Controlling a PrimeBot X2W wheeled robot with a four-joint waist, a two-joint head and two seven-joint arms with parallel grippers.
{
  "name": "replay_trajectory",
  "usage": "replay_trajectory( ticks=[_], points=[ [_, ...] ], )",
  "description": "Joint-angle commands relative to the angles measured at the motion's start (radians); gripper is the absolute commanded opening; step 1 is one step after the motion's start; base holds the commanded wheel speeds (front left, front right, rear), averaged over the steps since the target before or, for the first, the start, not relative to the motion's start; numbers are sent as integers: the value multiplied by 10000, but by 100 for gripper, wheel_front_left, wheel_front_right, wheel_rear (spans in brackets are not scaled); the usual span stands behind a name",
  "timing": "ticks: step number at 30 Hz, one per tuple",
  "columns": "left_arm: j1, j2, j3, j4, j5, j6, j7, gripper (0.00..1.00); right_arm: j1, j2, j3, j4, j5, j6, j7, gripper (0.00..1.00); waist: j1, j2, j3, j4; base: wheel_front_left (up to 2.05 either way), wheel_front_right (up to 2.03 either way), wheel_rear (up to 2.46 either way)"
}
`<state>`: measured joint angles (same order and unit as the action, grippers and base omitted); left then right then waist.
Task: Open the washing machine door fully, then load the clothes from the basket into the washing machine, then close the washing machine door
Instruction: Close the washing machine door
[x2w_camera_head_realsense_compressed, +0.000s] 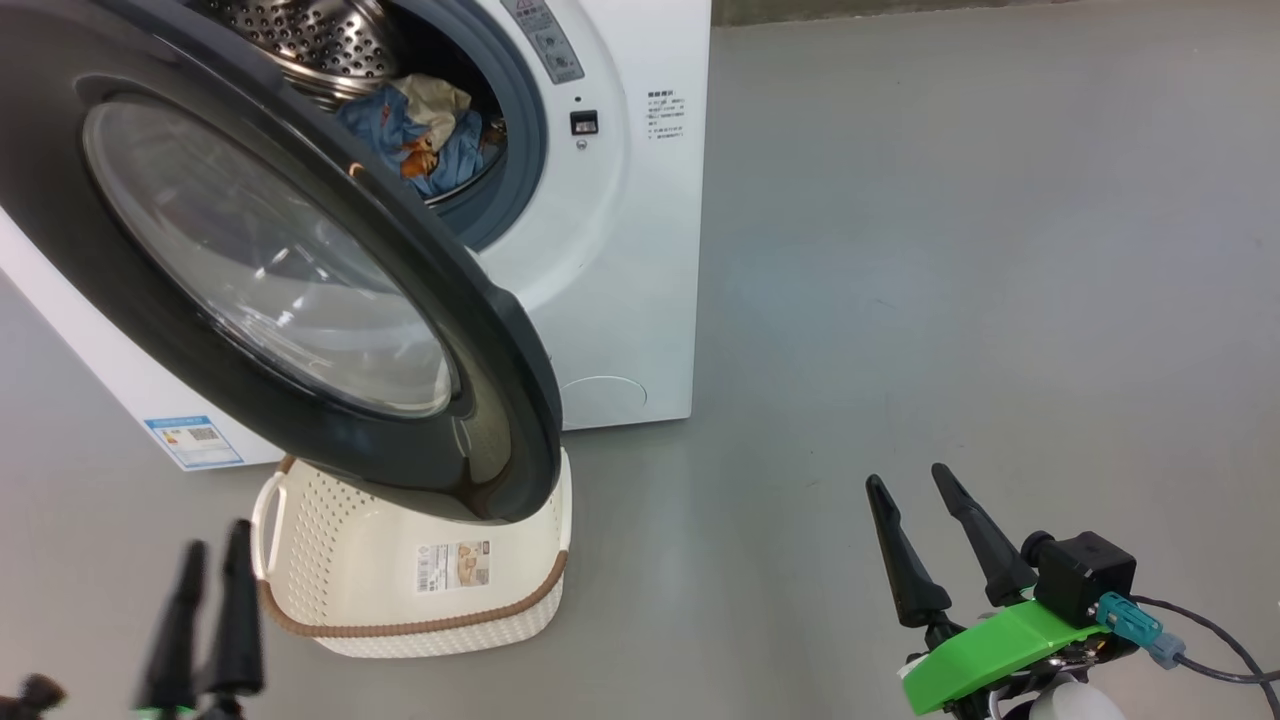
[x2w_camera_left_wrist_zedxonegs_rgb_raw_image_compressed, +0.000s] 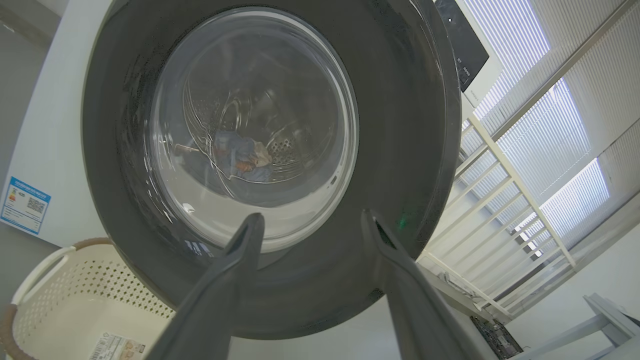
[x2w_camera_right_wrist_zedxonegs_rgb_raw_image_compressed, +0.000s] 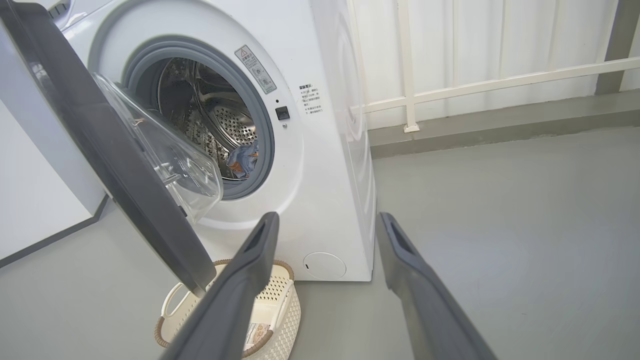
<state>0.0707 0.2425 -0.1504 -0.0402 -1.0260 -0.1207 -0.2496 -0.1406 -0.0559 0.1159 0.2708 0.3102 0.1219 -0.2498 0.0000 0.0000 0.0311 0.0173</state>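
On the floor, just before the washing machine, you have the basket under the lower rim of the washing machine door, which stands swung out. The drum holds the clothes, blue and cream.

Head view gives you the basket's label sticker; print too small to read. Left wrist view looks through the glass bowl at the clothes; blue energy sticker, unreadable. Right wrist view takes the door edge-on, plus a warning label with a red triangle.

Your left claw: fingers spread wide, gripping nothing, pointing at the door. Your right claw: spread wide, nothing held, apart from the machine.
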Motion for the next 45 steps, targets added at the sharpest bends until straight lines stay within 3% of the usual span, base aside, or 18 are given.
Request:
replay_trajectory(
  ticks=[1, 6, 10, 15, 26, 45],
  points=[
    [-591, 98, 717, -169, 666, -100, -112, 100, -125, 57, 238, -279, 59, 88, -120, 100, 0, 0, 1, 1, 0, 0, 0],
    [-638, -622, 2073, -278, 4194, -100, -118, 100, -105, 57, 218, -329, 51, 88, -120, 100, 0, 0, 20, -35, 0, 0, 0],
    [-476, -775, 2173, -438, 6450, -100, -120, 100, -103, 57, 219, -373, 31, 88, -120, 100, 0, 0, 52, -65, 0, 0, 0],
    [-168, -1173, 2344, -394, 7961, -100, -121, 100, -96, 57, 220, -416, -7, 88, -120, 100, 0, 0, 102, -95, 0, 0, 0],
    [220, -1713, 2838, 551, 9036, -80, -121, 100, -94, 57, 223, -415, -27, 88, -120, 100, 0, 0, 79, -162, 0, 0, 0],
    [34, -1893, 3034, 1263, 9144, -85, -122, 100, -108, 57, 279, -344, -138, 88, -120, 100, 0, 0, 104, -153, 0, 0, 0]
  ],
)
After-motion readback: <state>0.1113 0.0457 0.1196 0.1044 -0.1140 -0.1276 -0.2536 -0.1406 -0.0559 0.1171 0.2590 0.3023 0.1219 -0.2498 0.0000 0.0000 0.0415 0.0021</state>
